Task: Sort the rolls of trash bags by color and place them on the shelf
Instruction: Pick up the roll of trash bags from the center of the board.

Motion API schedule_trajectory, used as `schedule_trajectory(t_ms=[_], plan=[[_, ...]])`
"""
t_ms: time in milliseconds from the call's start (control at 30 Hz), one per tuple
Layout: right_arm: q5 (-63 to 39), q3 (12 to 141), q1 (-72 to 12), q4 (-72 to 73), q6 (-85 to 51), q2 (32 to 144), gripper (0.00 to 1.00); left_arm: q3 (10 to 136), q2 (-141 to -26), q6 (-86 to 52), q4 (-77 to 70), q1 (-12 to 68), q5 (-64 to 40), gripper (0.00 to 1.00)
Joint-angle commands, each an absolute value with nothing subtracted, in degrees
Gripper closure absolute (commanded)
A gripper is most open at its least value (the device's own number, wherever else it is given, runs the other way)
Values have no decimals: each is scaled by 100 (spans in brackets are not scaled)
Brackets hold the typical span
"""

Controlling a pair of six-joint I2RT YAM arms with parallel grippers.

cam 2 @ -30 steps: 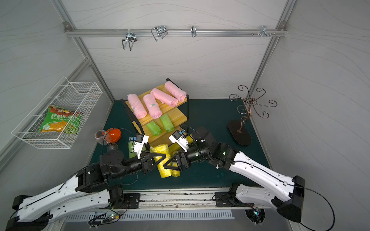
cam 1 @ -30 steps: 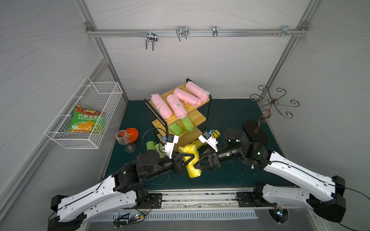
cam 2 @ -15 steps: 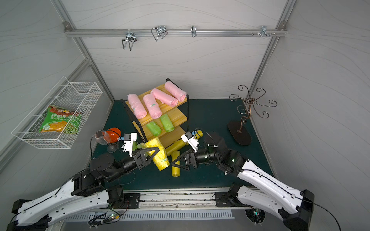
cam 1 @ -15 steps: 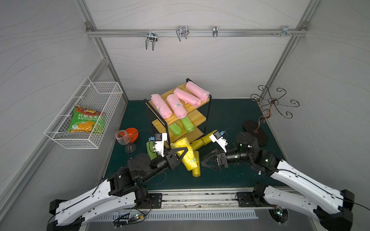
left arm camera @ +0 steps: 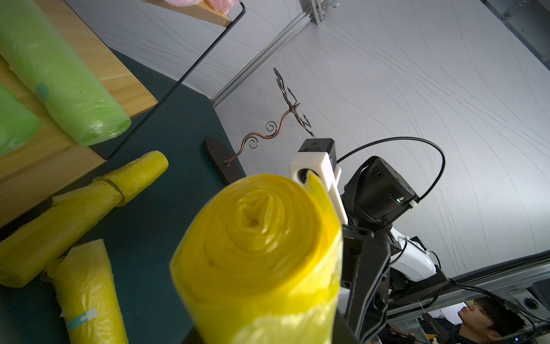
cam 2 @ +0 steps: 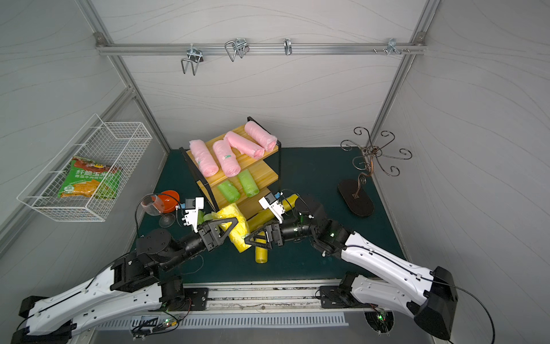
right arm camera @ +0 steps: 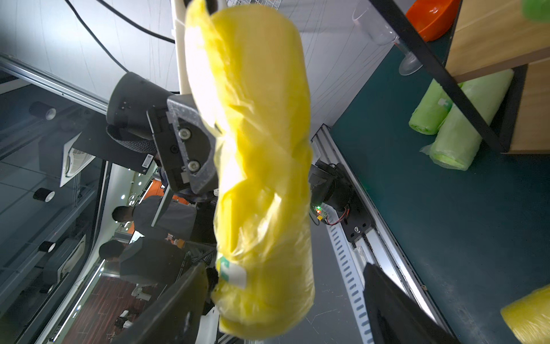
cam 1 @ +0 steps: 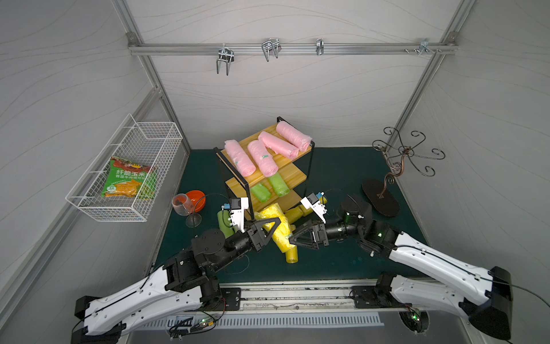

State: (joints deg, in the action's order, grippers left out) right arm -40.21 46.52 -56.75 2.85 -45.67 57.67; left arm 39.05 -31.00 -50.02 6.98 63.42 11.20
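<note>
My left gripper [cam 1: 269,226] is shut on a yellow roll of trash bags [cam 1: 278,230], held above the mat, in both top views [cam 2: 238,230]. My right gripper [right arm camera: 285,297] is open, its jaws standing around that roll's labelled end [right arm camera: 262,166]; one finger is close to it, the other apart. Three more yellow rolls [left arm camera: 74,202] [left arm camera: 89,292] lie on the mat by the shelf [cam 1: 293,175]. Several pink rolls [cam 1: 263,158] lie on its top tier, two green rolls [cam 1: 278,184] on the middle tier. Two green rolls [right arm camera: 464,119] lie on the mat beside the shelf's leg.
A wine glass [cam 1: 183,205] and an orange bowl [cam 1: 198,198] stand left of the shelf. A white wire basket [cam 1: 89,205] with a snack packet hangs on the left wall. A curly metal hook stand [cam 1: 381,202] is at the right.
My left gripper has lifted the yellow roll out of the pile. My right gripper drew back, opened wider and came in around the roll's free end.
</note>
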Motion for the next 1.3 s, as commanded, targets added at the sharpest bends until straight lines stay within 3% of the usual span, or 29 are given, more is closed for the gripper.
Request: schedule_trajectory(t_ms=[0, 600, 867, 967, 1000, 1067, 1100, 1200, 1267], plan=[[-4114, 4720, -5838, 606, -4603, 5814, 15, 3966, -3059, -5049, 45, 6319, 1212, 100], [-3881, 4867, -5941, 595, -4453, 6014, 37, 3921, -2972, -5167, 70, 6319, 1148, 100], [-3999, 4854, -5953, 880, -4638, 6169, 72, 3903, -2988, -5168, 35, 6319, 1155, 100], [-4034, 4860, -5965, 879, -4650, 6179, 93, 3917, -3013, -5147, 74, 6319, 1145, 100], [-4002, 4860, -5959, 828, -4637, 6170, 100, 3951, -3030, -5133, 147, 6319, 1156, 96], [-3886, 4843, -5959, 663, -4586, 6112, 100, 4069, -3073, -5100, 419, 6319, 1220, 51], [-3754, 4821, -5960, 525, -4537, 6043, 100, 4152, -3101, -5053, 604, 6319, 1262, 38], [-3322, 4773, -5947, -38, -4333, 5766, 100, 4451, -3180, -4862, 1221, 6319, 1411, 14], [-2965, 4771, -5928, -543, -4185, 5591, 100, 4639, -3223, -4712, 1660, 6319, 1537, 11]])
